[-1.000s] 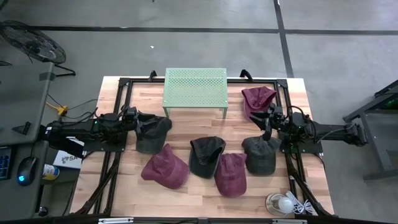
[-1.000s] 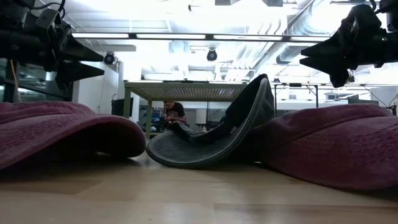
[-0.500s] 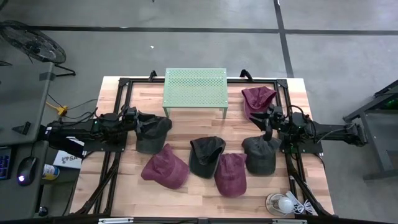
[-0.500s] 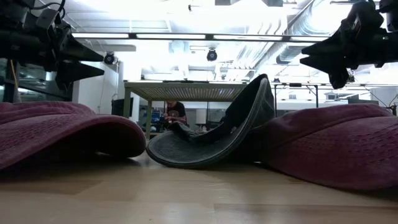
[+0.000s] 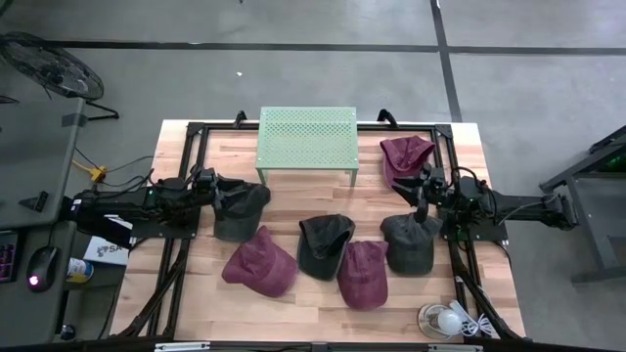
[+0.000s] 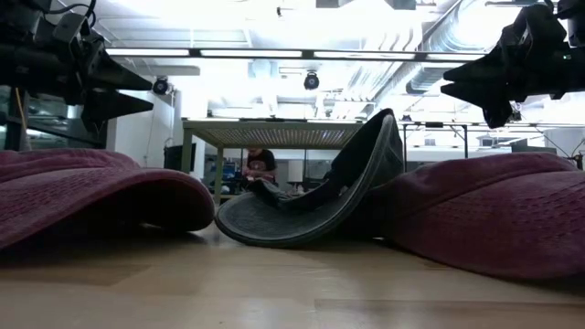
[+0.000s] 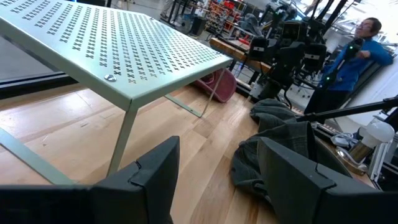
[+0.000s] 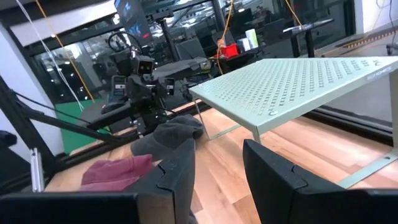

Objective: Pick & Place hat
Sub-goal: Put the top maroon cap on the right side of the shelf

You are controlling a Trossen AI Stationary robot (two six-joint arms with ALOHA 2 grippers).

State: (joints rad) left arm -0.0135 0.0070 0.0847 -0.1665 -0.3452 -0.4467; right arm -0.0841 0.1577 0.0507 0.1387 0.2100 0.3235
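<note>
Since six hats are lying loose across the wooden table (image 5: 186, 293), none held, the pick looks not yet begun; the dark grey hat (image 5: 238, 207) is sitting near the left edge, just off the left gripper (image 5: 209, 186). That gripper's fingers are standing spread and empty, aimed toward the green perforated stand (image 5: 306, 140) at the far edge, likely the drop spot. By the right edge, the right gripper (image 5: 423, 186) is hovering above another grey hat (image 5: 409, 242), its fingers parted, pinching nothing.

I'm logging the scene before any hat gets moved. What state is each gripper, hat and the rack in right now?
left gripper: open, empty, above the left grey hat.
right gripper: open, empty, above the right grey hat.
black hat: tipped up, underside showing.
maroon hats: lying on the table.
green rack: upright, nothing on top.
</note>
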